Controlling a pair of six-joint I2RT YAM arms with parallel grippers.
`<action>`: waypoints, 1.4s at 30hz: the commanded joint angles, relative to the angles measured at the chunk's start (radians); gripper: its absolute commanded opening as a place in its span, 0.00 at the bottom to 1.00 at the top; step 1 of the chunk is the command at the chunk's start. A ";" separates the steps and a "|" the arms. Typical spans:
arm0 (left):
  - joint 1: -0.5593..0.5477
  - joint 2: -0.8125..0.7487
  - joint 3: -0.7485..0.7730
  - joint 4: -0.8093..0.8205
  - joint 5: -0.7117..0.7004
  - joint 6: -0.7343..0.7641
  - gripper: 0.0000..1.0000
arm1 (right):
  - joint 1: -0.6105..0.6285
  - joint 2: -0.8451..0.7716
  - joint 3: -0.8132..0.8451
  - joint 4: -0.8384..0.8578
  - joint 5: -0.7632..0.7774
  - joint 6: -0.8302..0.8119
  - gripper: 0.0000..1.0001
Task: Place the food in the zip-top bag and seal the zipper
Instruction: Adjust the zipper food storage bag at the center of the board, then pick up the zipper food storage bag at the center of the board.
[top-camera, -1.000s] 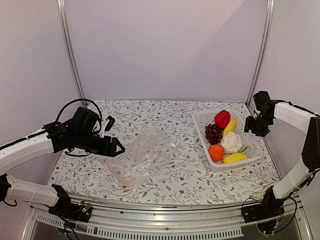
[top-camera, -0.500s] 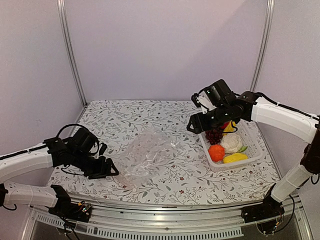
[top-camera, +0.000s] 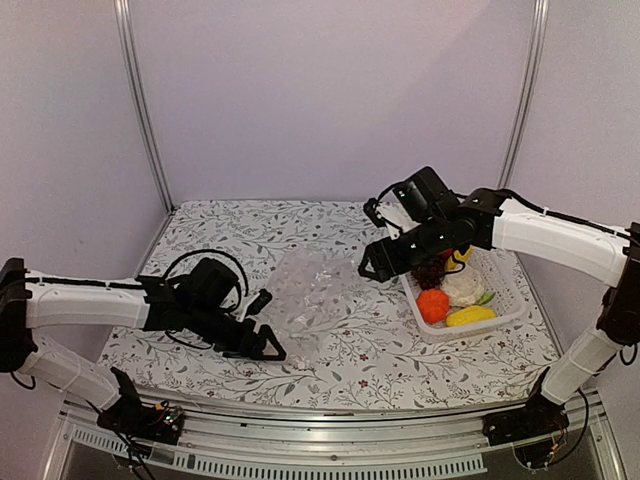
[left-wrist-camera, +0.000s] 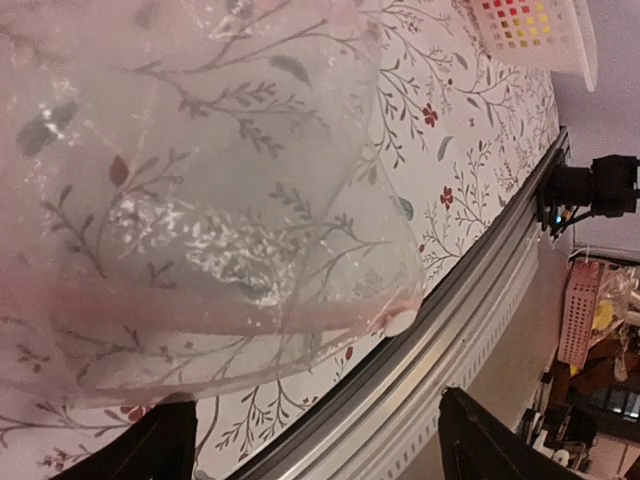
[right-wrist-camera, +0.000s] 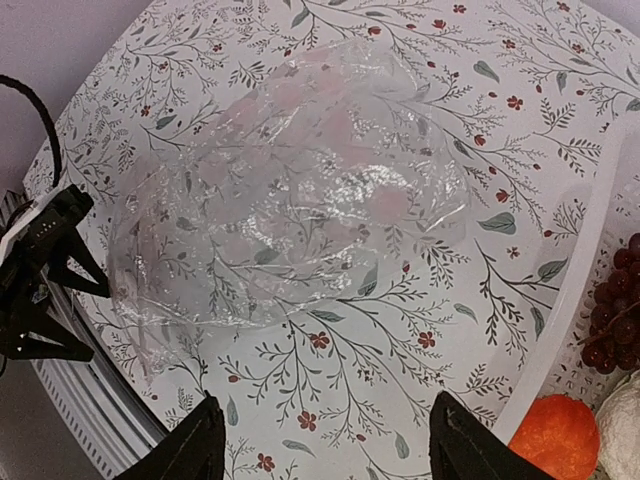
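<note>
Floral-patterned table (top-camera: 350, 352) with 1 clear zip-top bag (top-camera: 315, 290) and 1 white mesh basket (top-camera: 508, 295).

Zip-top bag (top-camera: 315, 300) on table (top-camera: 400, 350) centre, basket (top-camera: 515, 300) to its right (food (top-camera: 432, 305) inside), left gripper (top-camera: 268, 325) just left of bag.

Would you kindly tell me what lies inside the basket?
Visible: orange fruit, cauliflower, a yellow piece and grapes; the right arm covers the basket's far end.

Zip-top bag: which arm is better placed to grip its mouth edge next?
Left. The left hand is open and low at the zip-top bag's near edge, zipper just ahead of it; the right hand hovers higher by the basket.
</note>
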 joint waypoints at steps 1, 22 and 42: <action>-0.083 0.214 0.254 0.059 0.005 0.278 0.82 | -0.004 -0.061 -0.020 -0.007 0.030 -0.003 0.69; -0.371 0.301 0.443 -0.128 -0.819 0.860 0.63 | -0.043 -0.248 -0.148 0.019 0.123 0.081 0.69; -0.385 0.588 0.408 0.222 -1.129 1.059 0.58 | -0.052 -0.267 -0.110 -0.032 0.108 0.080 0.69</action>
